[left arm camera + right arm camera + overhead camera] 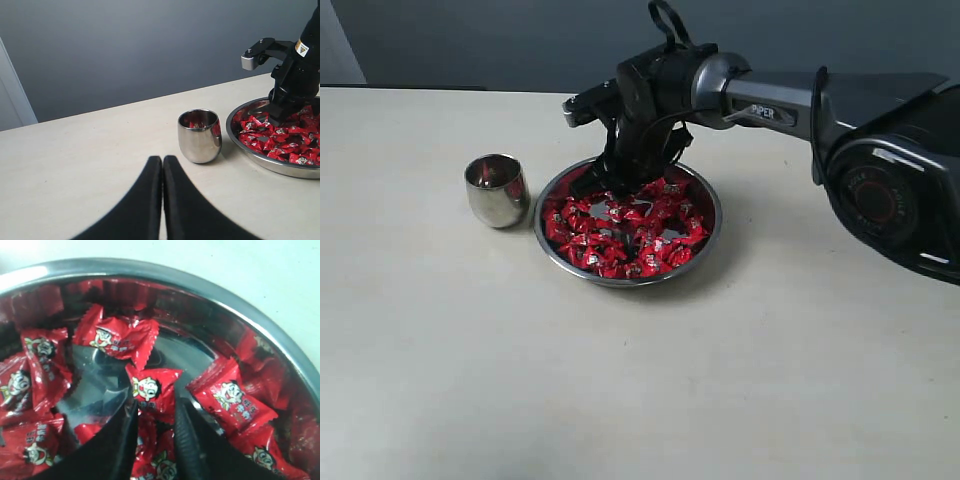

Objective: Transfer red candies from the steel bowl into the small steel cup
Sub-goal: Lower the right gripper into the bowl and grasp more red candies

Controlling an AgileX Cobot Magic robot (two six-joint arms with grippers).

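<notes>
The right fingers (pixel 189 440) straddled one candy (pixel 152 387) in the bowl (pixel 620 282) — whether they pinched it, I could not tell — and its slick wrapper might slip free short of the cup (pixel 497 190) beside the bowl, while the left fingers (pixel 145 200) rested clenched.

Watching from the side, I see the right arm (pixel 770 105) reach in from the right, nearly level above the counter (pixel 470 350). Its grey sleeve runs into a black wrist (pixel 655 85), with a loop of cable (pixel 665 20) arching over the top. At the wrist it bends sharply, so the right claw (pixel 608 183) points steeply down. Its two black fingers (pixel 117 445) stand apart with a narrow gap between them (the inner faces look ribbed up close). The left claw (pixel 162 160) sits high and roughly level, its fingers pressed flat against each other along their length.
</notes>
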